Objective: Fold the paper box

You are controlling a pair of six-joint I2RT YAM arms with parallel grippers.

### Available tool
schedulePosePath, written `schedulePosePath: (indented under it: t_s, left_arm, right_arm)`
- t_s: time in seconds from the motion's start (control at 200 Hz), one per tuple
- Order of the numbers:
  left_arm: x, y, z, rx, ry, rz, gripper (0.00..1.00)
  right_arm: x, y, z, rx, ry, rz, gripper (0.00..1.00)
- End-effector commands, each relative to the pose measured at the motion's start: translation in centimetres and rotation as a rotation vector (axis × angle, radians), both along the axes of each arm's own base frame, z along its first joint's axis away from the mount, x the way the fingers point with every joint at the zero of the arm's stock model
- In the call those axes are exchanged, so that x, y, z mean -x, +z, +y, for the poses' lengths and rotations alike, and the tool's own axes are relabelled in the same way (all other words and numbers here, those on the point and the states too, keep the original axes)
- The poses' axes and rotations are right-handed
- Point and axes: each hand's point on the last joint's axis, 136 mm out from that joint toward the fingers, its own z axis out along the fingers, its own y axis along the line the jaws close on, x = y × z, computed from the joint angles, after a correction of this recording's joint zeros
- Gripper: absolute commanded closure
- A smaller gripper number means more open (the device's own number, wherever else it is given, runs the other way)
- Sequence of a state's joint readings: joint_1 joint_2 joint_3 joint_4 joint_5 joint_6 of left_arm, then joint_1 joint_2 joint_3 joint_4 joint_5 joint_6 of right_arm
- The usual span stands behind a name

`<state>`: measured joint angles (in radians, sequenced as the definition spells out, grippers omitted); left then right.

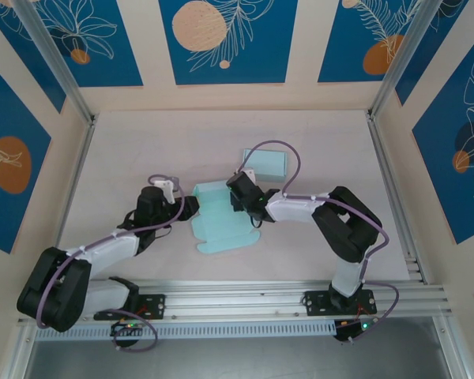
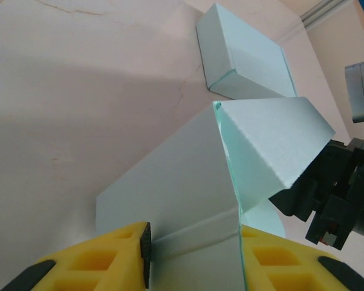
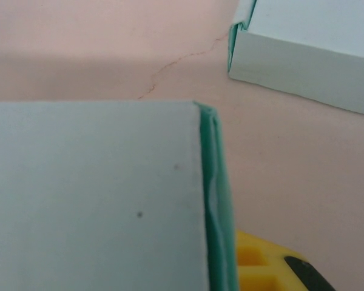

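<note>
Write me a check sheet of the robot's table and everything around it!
Surface: pale pink tabletop; one thin crack.
Job's things: pale mint-green half-folded paper box at the centre; matching mint-green folded box behind it, apart.
Clutter: nothing seen.
Grippers: left gripper has its jaws either side of the half-folded box's left wall, grip unclear; right gripper pinches its right wall.
Cables: pale purple cables loop along both arms; no snag seen.
Surroundings: beige walls with blue leaf-print panels; silver metal frame posts; grooved metal rail under the arm bases.
</note>
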<state>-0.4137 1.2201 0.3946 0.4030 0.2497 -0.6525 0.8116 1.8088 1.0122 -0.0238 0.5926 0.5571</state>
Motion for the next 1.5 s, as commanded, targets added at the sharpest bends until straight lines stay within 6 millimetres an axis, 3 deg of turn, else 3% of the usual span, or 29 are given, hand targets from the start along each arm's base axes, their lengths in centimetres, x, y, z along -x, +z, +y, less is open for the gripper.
schedulePosePath:
  t_s: [0.0, 0.23, 0.345, 0.495, 0.57, 0.655, 0.745, 0.91, 1.12, 1.28, 1.49]
  left_arm:
    - [-0.8, 1.4, -0.5, -0.003, 0.024, -0.047, 0.64]
    - [-1.6, 2.1, -2.6, 0.028, 0.000, -0.075, 0.64]
    - [-1.2, 2.4, -4.7, 0.029, -0.070, -0.096, 0.61]
    - [-0.3, 2.0, -5.2, -0.020, -0.116, -0.106, 0.61]
    - [0.0, 1.8, -4.9, -0.049, -0.117, -0.101, 0.57]
    - [0.3, 1.9, -4.6, -0.072, -0.119, -0.100, 0.44]
    - [0.6, 2.3, -3.9, -0.088, -0.094, -0.103, 0.40]
    - [1.2, 3.3, -2.8, -0.112, -0.077, -0.130, 0.43]
    - [2.3, 2.9, -1.6, -0.200, -0.106, -0.170, 0.48]
    - [3.0, 4.7, -1.1, -0.222, -0.125, -0.239, 0.48]
    - [3.1, 6.4, 1.6, -0.247, -0.022, -0.283, 0.48]
  right_arm:
    - [0.8, -0.9, 0.8, 0.017, 0.024, 0.038, 0.81]
    - [0.8, -0.9, 0.9, 0.015, 0.022, 0.039, 0.81]
    - [0.7, -1.1, 1.0, 0.020, 0.023, 0.040, 0.81]
    - [0.7, -1.1, 0.9, 0.027, 0.023, 0.038, 0.81]
    - [0.7, -1.1, 0.9, 0.030, 0.024, 0.036, 0.81]
    - [0.7, -1.0, 0.9, 0.028, 0.024, 0.038, 0.81]
    - [0.7, -1.0, 0.9, 0.027, 0.022, 0.037, 0.81]
    - [0.7, -1.0, 0.9, 0.028, 0.022, 0.036, 0.81]
    - [0.7, -0.9, 0.9, 0.029, 0.025, 0.033, 0.81]
    - [0.7, -0.9, 0.8, 0.033, 0.026, 0.033, 0.81]
    - [0.7, -0.8, 0.9, 0.027, 0.028, 0.031, 0.81]
